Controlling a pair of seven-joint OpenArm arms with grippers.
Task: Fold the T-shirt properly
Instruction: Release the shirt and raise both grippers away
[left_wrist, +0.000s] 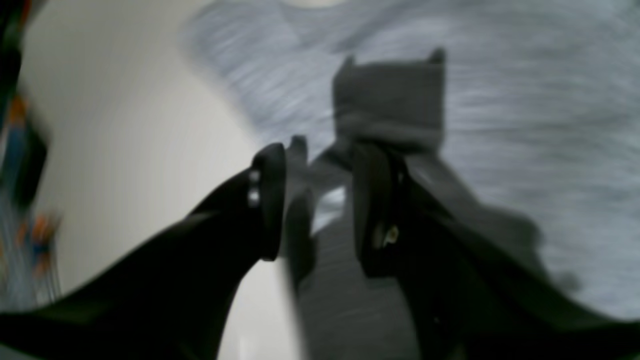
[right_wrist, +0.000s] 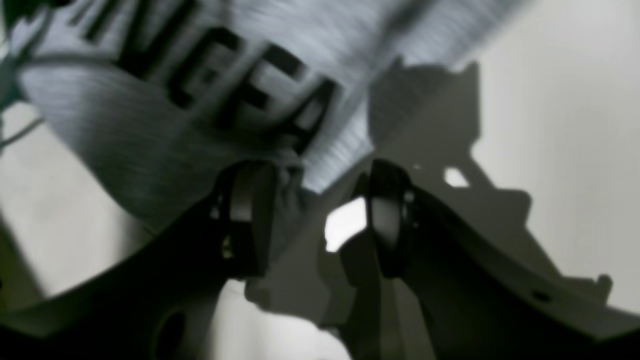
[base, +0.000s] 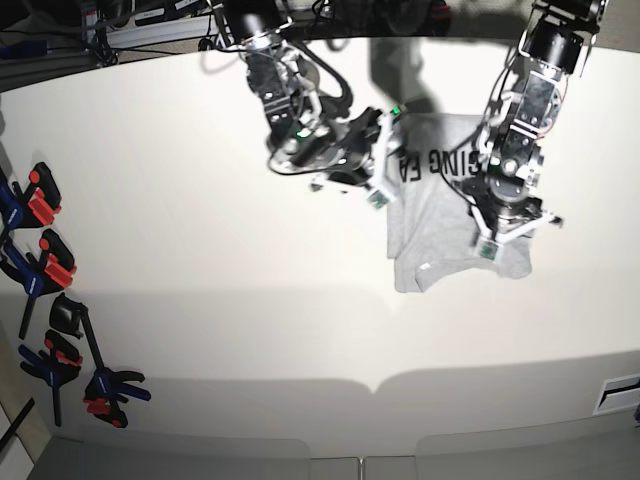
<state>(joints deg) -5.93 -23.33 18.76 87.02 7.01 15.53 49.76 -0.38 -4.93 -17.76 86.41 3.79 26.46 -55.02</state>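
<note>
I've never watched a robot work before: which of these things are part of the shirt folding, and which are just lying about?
Part of the job:
- T-shirt
- left gripper, over the shirt
- right gripper, at the shirt's edge

Just lying about:
- clamps along the table's left edge
- cables behind the table

A white desk (base: 200, 300) carries the grey T-shirt (base: 440, 225), which lies near its far right side. Several black clamps (base: 60, 330) with red and blue handles lie along its left edge.
</note>
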